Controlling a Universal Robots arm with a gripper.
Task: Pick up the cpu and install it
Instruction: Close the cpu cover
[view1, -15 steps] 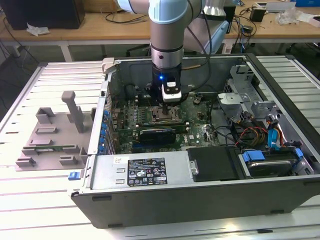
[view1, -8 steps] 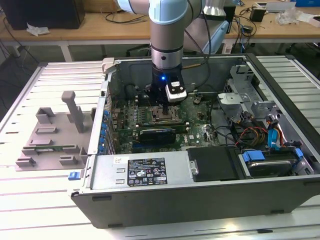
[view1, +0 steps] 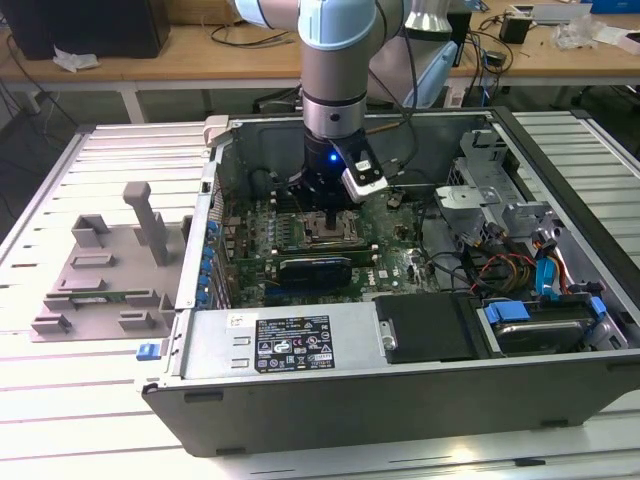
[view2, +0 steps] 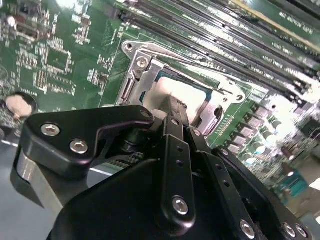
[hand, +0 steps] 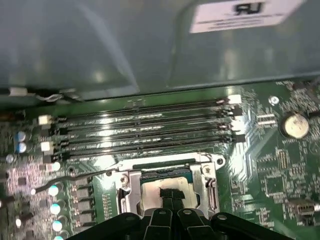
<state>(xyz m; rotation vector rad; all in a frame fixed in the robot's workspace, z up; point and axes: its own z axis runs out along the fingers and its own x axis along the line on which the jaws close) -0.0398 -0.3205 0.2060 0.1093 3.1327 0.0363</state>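
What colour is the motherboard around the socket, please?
The motherboard is green, clearest in the first wrist view.

Robotics lab — cabled workbench (view1: 180, 45), opened computer case (view1: 400, 400).

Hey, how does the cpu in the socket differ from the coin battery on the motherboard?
The cpu is square; the coin battery is round. The cpu is the larger of the two. The cpu sits inside the metal-framed socket right at the gripper; the coin battery lies on open board, apart from it. Both are flat, silvery and lie on the green motherboard.
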